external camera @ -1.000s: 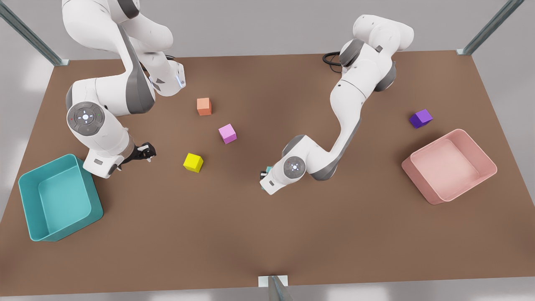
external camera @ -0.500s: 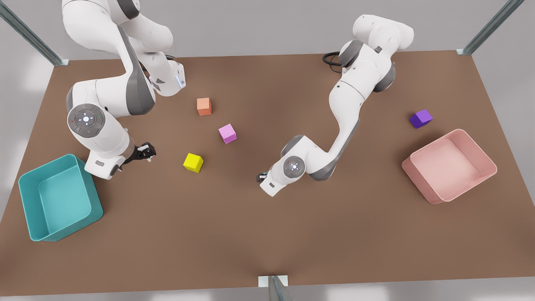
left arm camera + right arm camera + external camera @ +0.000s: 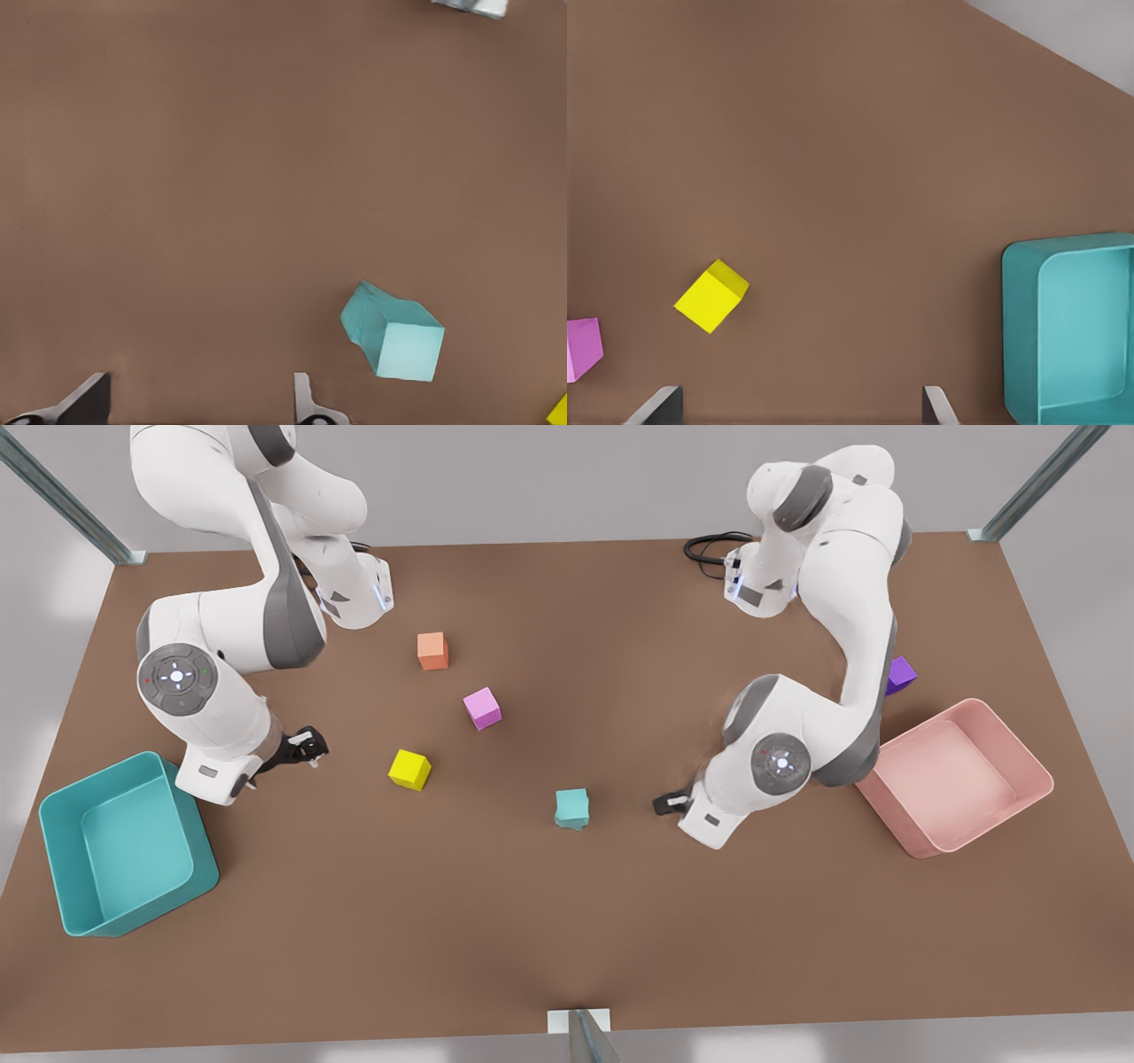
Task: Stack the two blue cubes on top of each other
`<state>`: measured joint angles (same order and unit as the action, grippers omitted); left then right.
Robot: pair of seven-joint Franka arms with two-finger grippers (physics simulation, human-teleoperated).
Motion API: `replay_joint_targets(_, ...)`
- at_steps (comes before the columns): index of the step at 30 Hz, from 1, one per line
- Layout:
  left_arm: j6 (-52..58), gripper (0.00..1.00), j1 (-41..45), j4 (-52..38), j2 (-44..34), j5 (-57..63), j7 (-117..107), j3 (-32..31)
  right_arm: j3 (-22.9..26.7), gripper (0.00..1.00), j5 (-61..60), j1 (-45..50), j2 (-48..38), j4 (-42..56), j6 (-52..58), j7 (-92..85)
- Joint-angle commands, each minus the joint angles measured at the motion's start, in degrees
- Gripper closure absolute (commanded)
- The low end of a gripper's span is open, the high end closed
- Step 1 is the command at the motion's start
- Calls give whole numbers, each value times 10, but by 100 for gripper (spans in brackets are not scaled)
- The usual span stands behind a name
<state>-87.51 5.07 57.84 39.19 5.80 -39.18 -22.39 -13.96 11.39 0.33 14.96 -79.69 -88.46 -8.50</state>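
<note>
Since a second ago the left gripper (image 3: 671,803) has pulled away from the stacked blue cubes (image 3: 572,808), fingers apart and empty. Left of that stack, past the yellow cube (image 3: 409,769), the right gripper (image 3: 306,746) waits open. Rigid and light, the cubes likely grip best by opposite flat faces.

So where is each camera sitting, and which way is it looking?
Front view: high up off the arms, looking down on the brown table, both white arms, the left gripper and the right gripper.
Left wrist view: on the left arm, looking down at the small light-blue cubes, seemingly one on the other; its open fingertips show.
Right wrist view: on the right arm, looking down at the small yellow cube and the large teal bin; its open fingertips show.
Shared: the front view also shows those cubes and the bin.
</note>
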Motion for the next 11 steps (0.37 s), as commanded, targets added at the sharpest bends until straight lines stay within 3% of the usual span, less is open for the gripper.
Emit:
replay_joint_targets(1,232,0,-74,0,-31,31,285,0,1,0,-2,-3,-6,1,20,71)
replay_joint_targets(3,248,0,-95,29,-75,27,359,12,8,0,0,-9,-18,1,42,74)
replay_joint_targets(4,80,0,36,282,-251,-6,412,197,10,0,0,-10,-18,2,42,74)
replay_joint_targets(6,90,0,37,276,-290,-43,416,198,10,0,0,-12,-15,7,40,73)
replay_joint_targets(8,147,0,36,264,-289,-62,416,198,9,0,1,-11,-14,4,42,68)
replay_joint_targets(11,145,0,37,264,-286,-62,415,198,9,0,2,-11,-13,3,42,69)
